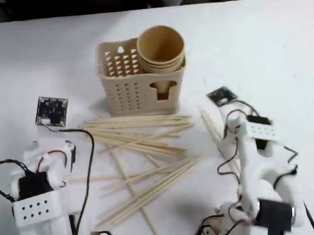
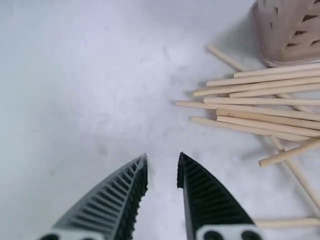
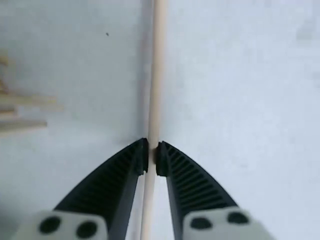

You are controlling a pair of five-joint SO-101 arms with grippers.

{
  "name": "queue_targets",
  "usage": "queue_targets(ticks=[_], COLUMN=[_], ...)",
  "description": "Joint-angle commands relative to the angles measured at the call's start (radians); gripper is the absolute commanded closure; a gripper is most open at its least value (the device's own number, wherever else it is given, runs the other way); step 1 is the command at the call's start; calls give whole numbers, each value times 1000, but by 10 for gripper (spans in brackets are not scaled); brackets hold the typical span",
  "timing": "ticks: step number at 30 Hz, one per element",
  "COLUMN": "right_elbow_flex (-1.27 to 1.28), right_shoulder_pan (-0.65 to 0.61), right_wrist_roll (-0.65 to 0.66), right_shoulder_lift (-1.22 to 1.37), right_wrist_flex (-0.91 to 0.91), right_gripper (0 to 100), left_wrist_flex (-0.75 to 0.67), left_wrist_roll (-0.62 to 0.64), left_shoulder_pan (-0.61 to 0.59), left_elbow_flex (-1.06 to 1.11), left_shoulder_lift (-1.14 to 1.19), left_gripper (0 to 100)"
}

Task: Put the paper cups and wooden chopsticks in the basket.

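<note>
A beige perforated basket (image 1: 138,91) stands at the table's back middle, with stacked paper cups (image 1: 160,43) inside its right half. Several wooden chopsticks (image 1: 142,140) lie scattered in front of it. My right gripper (image 3: 152,149) is shut on a single chopstick (image 3: 159,65), which runs straight out past the fingertips; this stick (image 1: 208,123) lies apart from the pile, right of it. My left gripper (image 2: 162,165) hangs open over bare table, nothing between its fingers, with the pile's ends (image 2: 260,107) and the basket's corner (image 2: 290,30) farther off.
The white table (image 1: 27,62) has free room to the left and right of the basket. Cables trail from both arm bases along the front edge. More chopstick ends (image 3: 20,112) show beside the held stick.
</note>
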Motion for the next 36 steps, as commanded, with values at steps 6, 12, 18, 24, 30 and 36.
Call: queue_targets(ticks=[6,12,18,24,30,36], right_elbow_flex=[-201,-385,-563,-672,-672,-672], right_shoulder_pan=[45,-30,-223,-464,-648,-746], right_wrist_roll=[-110,-301,-585,-669,-669,-661], right_shoulder_lift=[-381,-558,-568,-519,-401,-223], right_wrist_flex=[263,363,323,76,-303,-682], right_gripper=[981,980,978,981,981,981], left_wrist_flex=[-60,-92,-87,-92,-92,-115], left_wrist_roll=[8,8,8,8,8,8], left_shoulder_pan=[-7,-7,-7,-12,-12,-12], left_elbow_flex=[48,72,75,87,89,109], left_shoulder_lift=[-18,-18,-18,-18,-18,-19], left_gripper=[886,886,886,886,886,884])
